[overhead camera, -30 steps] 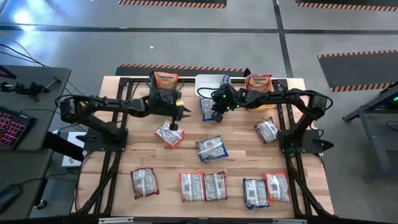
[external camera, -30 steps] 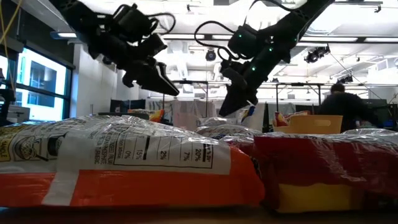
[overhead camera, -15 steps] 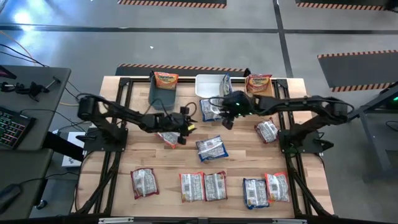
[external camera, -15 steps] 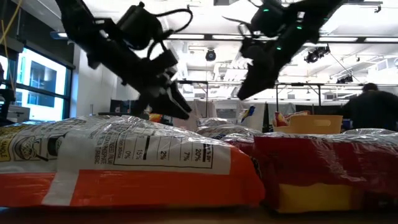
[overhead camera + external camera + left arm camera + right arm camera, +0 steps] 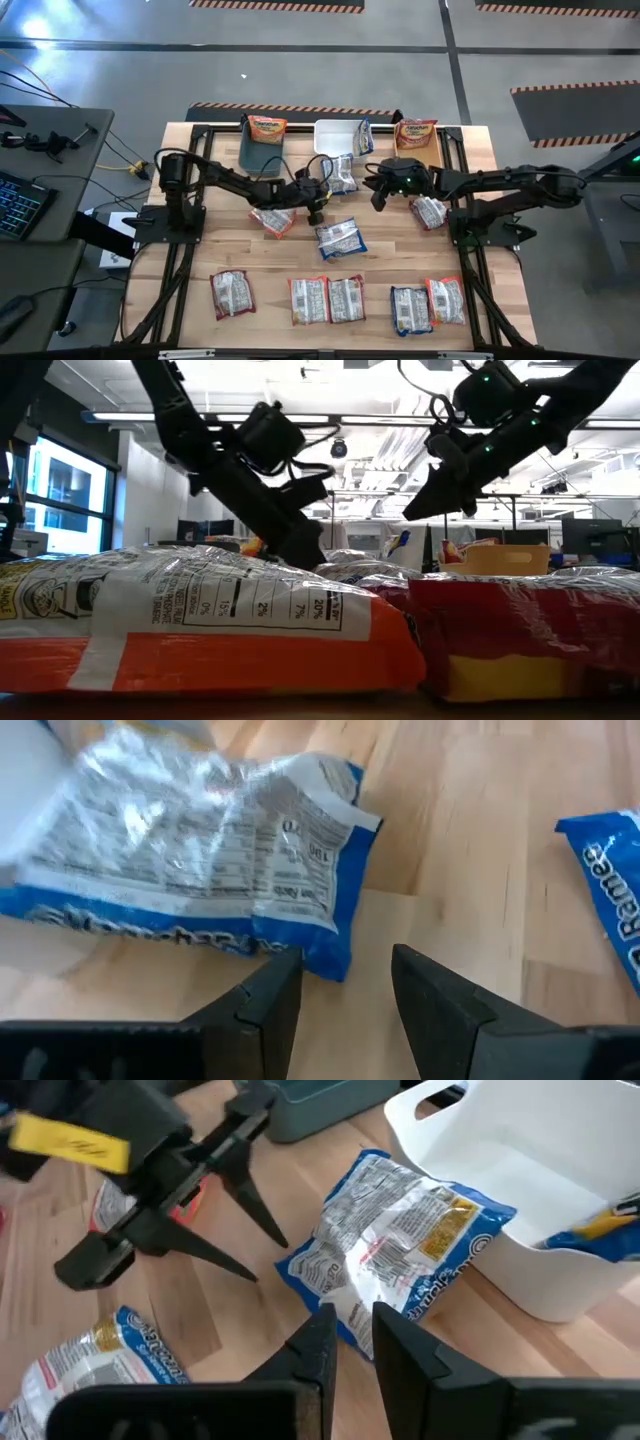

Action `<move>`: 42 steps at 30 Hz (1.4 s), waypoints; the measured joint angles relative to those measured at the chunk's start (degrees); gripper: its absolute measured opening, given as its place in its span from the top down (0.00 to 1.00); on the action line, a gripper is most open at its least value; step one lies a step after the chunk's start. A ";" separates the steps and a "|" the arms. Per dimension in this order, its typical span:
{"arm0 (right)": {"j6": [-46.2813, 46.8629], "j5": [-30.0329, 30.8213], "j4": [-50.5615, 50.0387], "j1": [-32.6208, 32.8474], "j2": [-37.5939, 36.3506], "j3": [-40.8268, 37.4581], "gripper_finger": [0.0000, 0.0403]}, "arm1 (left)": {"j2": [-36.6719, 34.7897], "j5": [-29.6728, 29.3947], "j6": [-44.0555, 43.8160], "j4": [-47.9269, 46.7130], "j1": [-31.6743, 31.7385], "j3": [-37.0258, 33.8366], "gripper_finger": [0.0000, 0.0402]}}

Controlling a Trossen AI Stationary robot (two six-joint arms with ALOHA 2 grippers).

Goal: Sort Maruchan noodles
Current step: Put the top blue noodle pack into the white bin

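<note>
**Both hands over the blue packet by the white bin**

While you look down from above, your left hand (image 5: 318, 208) sits low over the middle of the desk (image 5: 390, 262), its fingers (image 5: 262, 1003) parted with bare wood between them and nothing grasped. Just ahead of those fingertips lies a blue noodle packet (image 5: 342, 175), back side up, silvery with print, resting on the wood against the white bin (image 5: 335, 136). Your right hand (image 5: 377, 197) hangs above the desk just beside that packet, on its other side. Its fingers (image 5: 318, 1342) stand close together with a narrow gap and hold nothing; the packet lies beyond their tips.

A second blue packet (image 5: 340, 239) lies flat nearer the desk's centre, and a red-edged packet (image 5: 272, 219) lies under your left arm. Another red-edged one (image 5: 429, 211) rests below your right arm. Along the near edge you have a row of five more packets (image 5: 328, 299), all back side up. At the far edge stand a teal bin (image 5: 260, 148) with an orange packet (image 5: 266, 127) in it, the white bin holding a blue one upright, and an orange bin (image 5: 424, 152) with another orange-fronted packet (image 5: 415, 132).
</note>
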 joint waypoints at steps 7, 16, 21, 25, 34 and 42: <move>-1.70 1.18 0.07 0.93 0.02 0.00 0.89 | 1.88 1.34 -3.98 -2.77 1.44 2.59 0.63; -5.70 0.04 -0.16 0.91 0.07 0.00 0.89 | 1.79 6.67 -4.53 -4.09 4.89 2.80 0.86; -10.16 -0.41 -0.11 1.14 0.07 0.00 0.89 | 1.37 10.38 -3.50 -4.28 6.64 2.78 0.98; -13.26 -0.06 -0.64 3.40 0.21 0.74 0.84 | -1.51 15.32 -4.29 -3.72 7.57 2.78 1.00; -16.76 14.73 -7.31 10.96 7.40 10.95 0.53 | -10.68 20.78 -9.65 -1.73 10.78 2.80 1.00; -9.59 33.20 -8.70 14.64 23.73 22.19 0.39 | -11.28 20.81 -12.62 4.70 11.19 2.78 1.00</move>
